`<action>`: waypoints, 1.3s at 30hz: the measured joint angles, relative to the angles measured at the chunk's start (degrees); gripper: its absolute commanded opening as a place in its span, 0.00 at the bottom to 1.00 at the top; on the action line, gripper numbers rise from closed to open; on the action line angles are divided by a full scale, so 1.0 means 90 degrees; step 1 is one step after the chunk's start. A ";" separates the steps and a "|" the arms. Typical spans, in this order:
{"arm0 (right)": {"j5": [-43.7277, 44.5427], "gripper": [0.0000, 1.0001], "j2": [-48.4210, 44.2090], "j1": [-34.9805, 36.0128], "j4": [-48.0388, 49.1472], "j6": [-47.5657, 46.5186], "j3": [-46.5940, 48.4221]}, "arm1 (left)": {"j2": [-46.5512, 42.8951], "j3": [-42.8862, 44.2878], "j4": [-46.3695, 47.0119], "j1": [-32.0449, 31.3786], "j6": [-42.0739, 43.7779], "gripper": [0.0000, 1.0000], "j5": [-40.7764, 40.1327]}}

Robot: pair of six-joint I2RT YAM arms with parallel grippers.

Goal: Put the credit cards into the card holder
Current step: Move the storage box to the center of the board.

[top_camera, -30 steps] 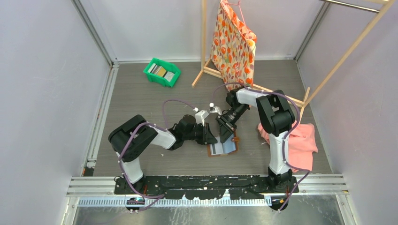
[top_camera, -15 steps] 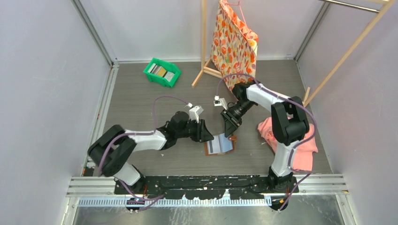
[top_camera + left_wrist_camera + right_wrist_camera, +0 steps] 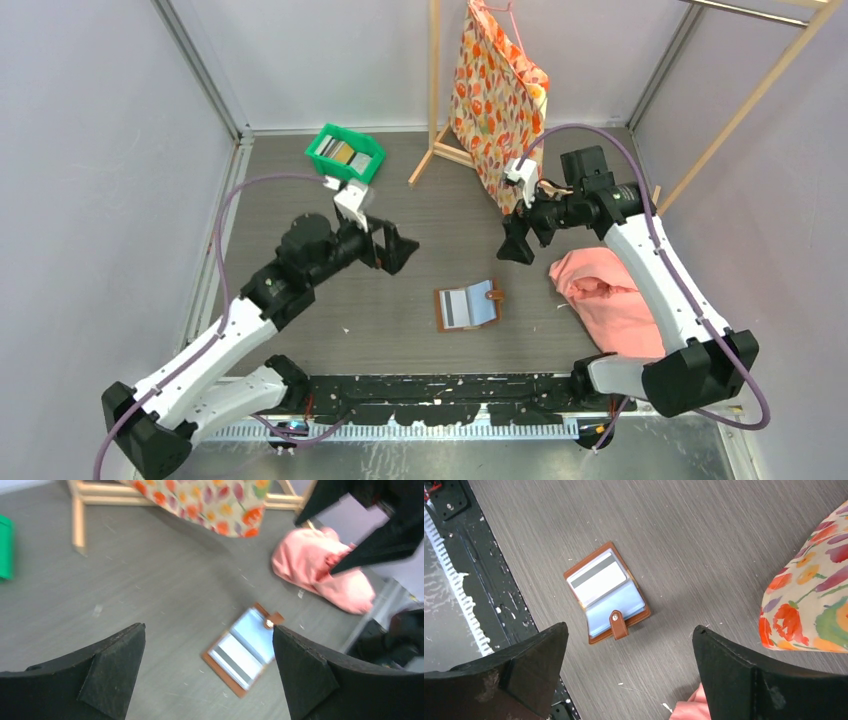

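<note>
Both arms had drawn back and up from the holder (image 3: 468, 306). Left pincer (image 3: 395, 248) hung off to its left, right pincer (image 3: 515, 245) beyond it to the right, each with jaws spread wide and gripping nothing. Holder lay open and flat on the table (image 3: 450, 210), midway between the arms, long axis running left to right with a slight tilt, snap tab pointing right toward a pink cloth (image 3: 610, 300). One striped card (image 3: 596, 580) sat in its left half. More cards (image 3: 345, 153) lay in a green bin (image 3: 315, 152), far left.

The card holder (image 3: 468, 306) lies on the table (image 3: 450, 235), one card (image 3: 457, 308) in it. A cloth heap (image 3: 610, 300) is right of it. The bin (image 3: 335, 170) sits far behind, left.
</note>
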 measured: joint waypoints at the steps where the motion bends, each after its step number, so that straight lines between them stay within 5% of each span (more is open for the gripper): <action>1: -0.0063 1.00 -0.0063 -0.0073 0.0036 0.0058 -0.0019 | 0.0124 0.0350 -0.0282 0.0155 0.0170 0.99 0.0034; 10: -0.0364 1.00 0.0165 -0.0189 0.0061 0.0206 -0.0379 | 0.3264 0.3633 -0.1705 0.2132 0.1175 0.92 0.0413; 13: -0.0376 1.00 0.0177 -0.0189 0.0080 0.0255 -0.0403 | 0.4801 0.4571 -0.2023 0.2548 0.1479 0.75 0.0112; 19: -0.0483 1.00 0.0192 -0.0189 0.0223 0.0345 -0.0549 | 0.7643 0.7138 -0.3121 0.3577 0.0053 0.68 0.0367; 24: -0.0554 1.00 0.0330 -0.0189 0.0311 0.0398 -0.0634 | 0.8053 0.7106 -0.3186 0.4320 -0.1265 0.73 0.0032; 32: -0.0551 1.00 0.0415 -0.0204 0.0401 0.0418 -0.0716 | 0.8361 0.7563 -0.3300 0.4012 -0.2514 0.71 -0.1178; 39: -0.0554 1.00 0.0418 -0.0245 0.0420 0.0418 -0.0746 | 0.8944 0.7742 -0.3349 0.3927 -0.2834 0.43 -0.1423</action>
